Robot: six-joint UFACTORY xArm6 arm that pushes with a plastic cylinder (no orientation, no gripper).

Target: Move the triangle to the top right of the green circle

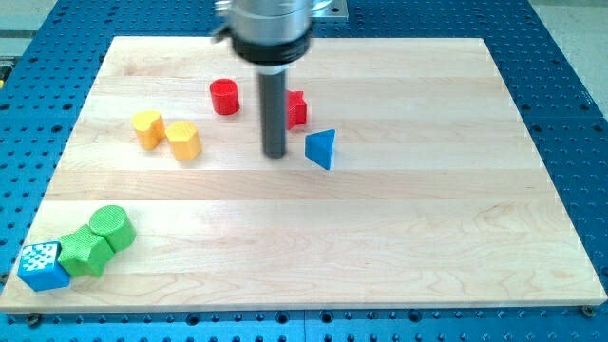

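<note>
The blue triangle (321, 149) lies near the middle of the wooden board (399, 247). My tip (275, 155) rests on the board just left of the triangle, a small gap apart. The green circle (113, 226) sits near the view's bottom left corner, touching a second green block (84, 251) of unclear shape below and to its left.
A red cylinder (224, 96) and a red block (296, 108), partly hidden behind the rod, stand above my tip. Two yellow blocks (147, 127) (182, 140) lie at the left. A blue speckled cube (42, 265) sits at the bottom left corner.
</note>
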